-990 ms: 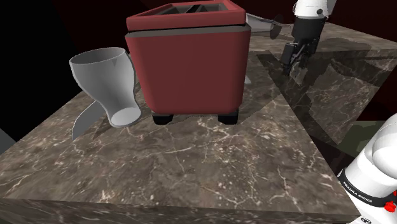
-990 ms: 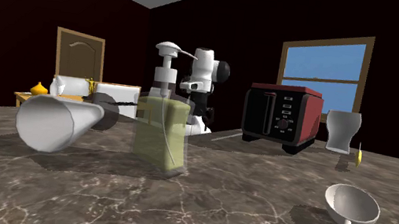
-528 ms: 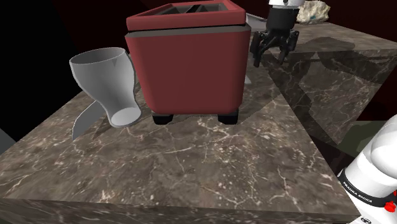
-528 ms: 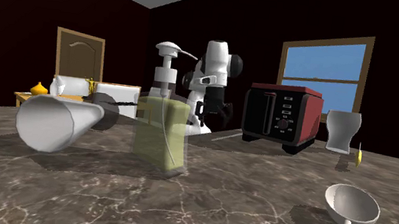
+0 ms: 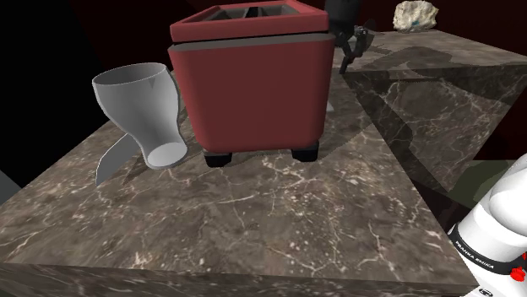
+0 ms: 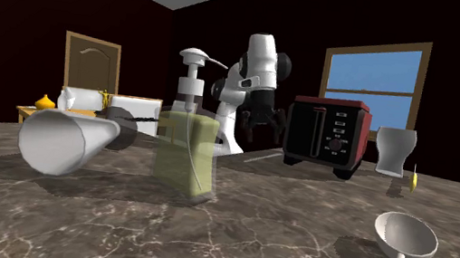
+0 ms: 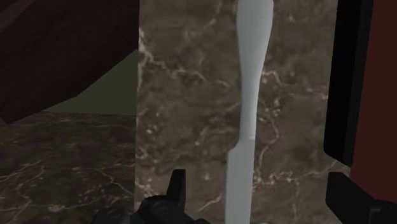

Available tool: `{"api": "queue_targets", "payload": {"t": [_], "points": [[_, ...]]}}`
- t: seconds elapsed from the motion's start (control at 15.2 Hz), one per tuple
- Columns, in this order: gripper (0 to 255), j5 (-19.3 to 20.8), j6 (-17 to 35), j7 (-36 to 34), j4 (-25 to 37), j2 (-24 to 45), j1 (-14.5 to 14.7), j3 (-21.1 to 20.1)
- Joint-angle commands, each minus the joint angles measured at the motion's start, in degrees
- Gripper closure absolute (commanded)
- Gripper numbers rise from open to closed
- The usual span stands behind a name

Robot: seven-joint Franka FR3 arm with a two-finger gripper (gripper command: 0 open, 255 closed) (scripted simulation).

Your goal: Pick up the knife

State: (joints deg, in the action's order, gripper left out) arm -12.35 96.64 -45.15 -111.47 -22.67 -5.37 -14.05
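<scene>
The knife (image 7: 247, 108) is a long, plain grey piece lying flat on the dark marble counter (image 7: 191, 95), close beside the red toaster (image 7: 375, 76). My gripper (image 7: 261, 197) hangs over its lower part, open, with the knife running between the two fingers and touching neither. In the shoulder view the gripper (image 5: 350, 42) sits behind the toaster's (image 5: 249, 80) far right corner. In the second exterior view the gripper (image 6: 265, 124) hovers just left of the toaster (image 6: 328, 132).
A grey glass (image 5: 143, 110) stands upright at the shoulder view's left, and a pale rock-like lump (image 5: 415, 14) sits at the back. A soap dispenser (image 6: 188, 136), a lying cup (image 6: 67, 140), a ladle (image 6: 406, 238) and an upright glass (image 6: 394, 152) stand on the counter.
The gripper has swung toward the shoulder view's left, from the open counter to right behind the toaster. The toaster has shifted slightly.
</scene>
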Motion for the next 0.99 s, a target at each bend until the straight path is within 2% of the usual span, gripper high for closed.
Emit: {"api": "queue_targets", "payload": {"t": [0.0,0.33,0.46,0.53,0.92], "points": [[0,-0.20,1.20,-0.77,-0.83,0.29,-0.08,-0.27],[0,-0.60,5.38,-0.13,-5.87,-0.56,0.12,-0.49],[0,-0.60,5.38,-0.13,-5.88,-0.56,0.12,-0.49],[255,-0.62,5.53,-0.11,-6.04,-0.57,0.13,-0.50],[255,-0.65,5.57,-0.02,-6.25,-0.73,0.12,-0.44]]}}
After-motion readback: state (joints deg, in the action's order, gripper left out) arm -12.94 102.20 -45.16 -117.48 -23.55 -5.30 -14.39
